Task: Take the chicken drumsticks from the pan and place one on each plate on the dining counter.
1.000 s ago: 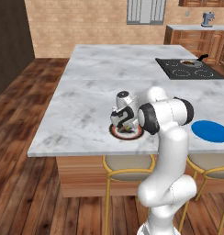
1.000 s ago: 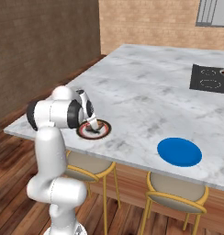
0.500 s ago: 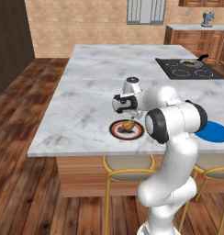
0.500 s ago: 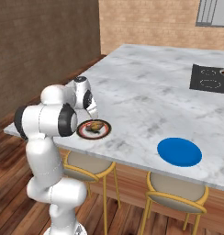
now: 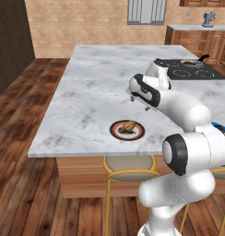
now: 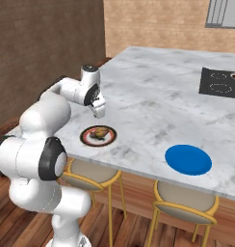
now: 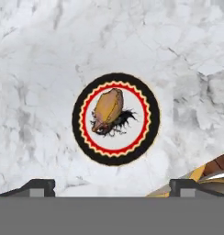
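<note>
I see the golden-tan drumstick (image 7: 108, 108) lying on the dark-rimmed plate (image 7: 149, 133), a little off its white centre, near the front edge of the dining counter (image 5: 86, 97). My gripper (image 7: 111, 186) hangs above that plate with its fingertips (image 7: 38, 187) spread wide and nothing between them (the drumstick lies free on the plate). From the right base view the blue plate (image 6: 188, 159) sits bare farther along the same edge, well apart from the first. At the far end the stovetop (image 5: 188, 71) carries the pan (image 5: 193, 63); what it holds is too small to tell. Gold-legged stools (image 6: 184, 207) stand under the counter's edge.
</note>
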